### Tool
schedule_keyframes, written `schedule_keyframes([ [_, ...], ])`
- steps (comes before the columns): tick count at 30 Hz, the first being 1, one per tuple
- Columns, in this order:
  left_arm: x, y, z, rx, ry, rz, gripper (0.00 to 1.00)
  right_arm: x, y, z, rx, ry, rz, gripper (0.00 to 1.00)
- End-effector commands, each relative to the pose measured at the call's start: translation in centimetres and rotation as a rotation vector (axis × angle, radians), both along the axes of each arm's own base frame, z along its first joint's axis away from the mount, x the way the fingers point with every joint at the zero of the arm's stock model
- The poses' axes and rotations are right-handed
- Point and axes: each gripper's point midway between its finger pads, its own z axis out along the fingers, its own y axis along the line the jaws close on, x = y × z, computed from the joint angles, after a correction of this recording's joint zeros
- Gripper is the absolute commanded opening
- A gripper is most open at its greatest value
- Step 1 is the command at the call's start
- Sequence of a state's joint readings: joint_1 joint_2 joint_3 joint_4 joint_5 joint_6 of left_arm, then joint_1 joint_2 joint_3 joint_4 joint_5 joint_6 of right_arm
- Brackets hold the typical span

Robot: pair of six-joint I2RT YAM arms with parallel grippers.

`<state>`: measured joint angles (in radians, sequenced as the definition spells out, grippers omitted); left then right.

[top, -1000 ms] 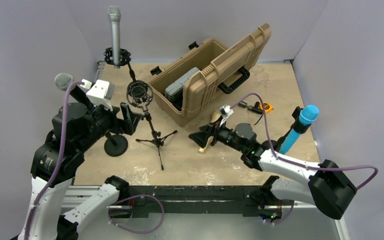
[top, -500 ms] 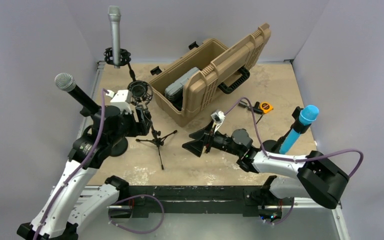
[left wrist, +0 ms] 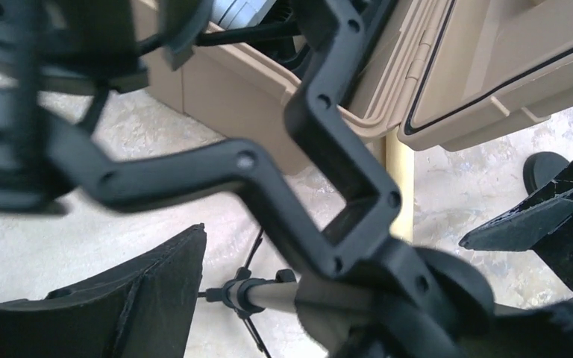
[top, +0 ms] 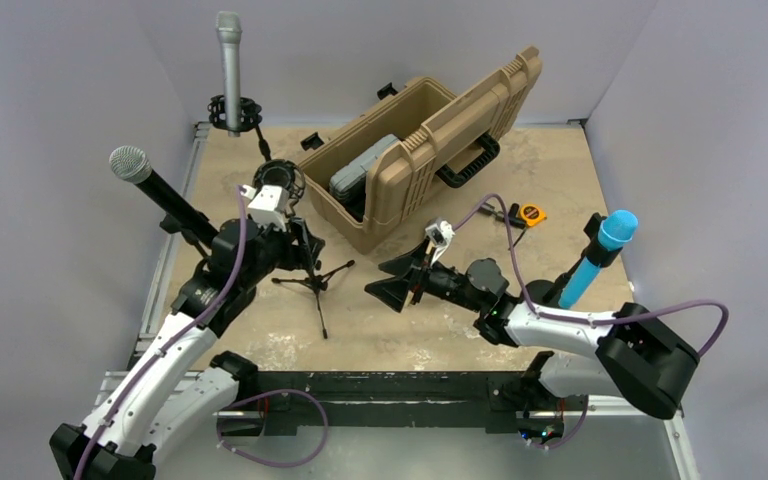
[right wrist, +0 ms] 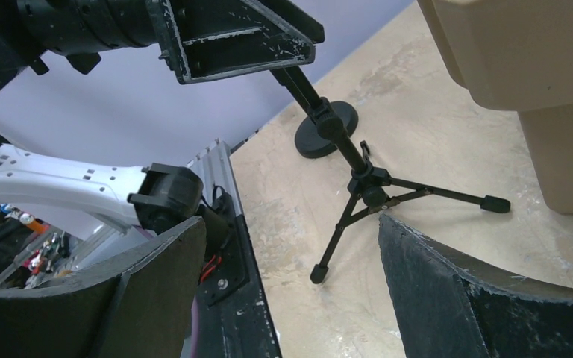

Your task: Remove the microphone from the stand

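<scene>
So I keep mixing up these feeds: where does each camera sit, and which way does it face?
Top: above and behind the arms, looking down at the table; both arms show, left gripper at the tripod stand, right gripper beside it.
Left wrist: on the left arm, facing the stand's bracket and tan case; one of its fingers shows.
Right wrist: on the right arm, facing the tripod stand and left arm; both fingers show.
Shared: both wrist views catch the tripod stand.

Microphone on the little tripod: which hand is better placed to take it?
Left. The left hand sits at the tripod stand, just under its empty shock mount; the right hand is open, apart from it.
</scene>
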<state>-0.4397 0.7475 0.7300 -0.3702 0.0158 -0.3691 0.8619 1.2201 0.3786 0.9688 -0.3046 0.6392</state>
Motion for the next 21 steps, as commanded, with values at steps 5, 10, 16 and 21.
schedule_keyframes([
  [5,1.7,-1.4,1.4,0.045,-0.163,-0.096,0.52,0.6,0.2,1.5,0.042,-0.092,-0.016,0.84],
  [10,0.5,-1.5,0.2,0.061,-0.144,-0.137,0.33,0.2,-0.4,1.2,0.04,-0.092,-0.024,0.84],
  [16,-1.5,-2.3,-1.3,0.13,-0.081,-0.209,0.09,0.0,-0.9,2.3,0.063,-0.112,-0.034,0.84],
  [21,-3.6,-2.4,-1.1,0.089,-0.088,-0.223,0.04,-1.7,-1.0,2.6,0.12,-0.091,0.043,0.85],
])
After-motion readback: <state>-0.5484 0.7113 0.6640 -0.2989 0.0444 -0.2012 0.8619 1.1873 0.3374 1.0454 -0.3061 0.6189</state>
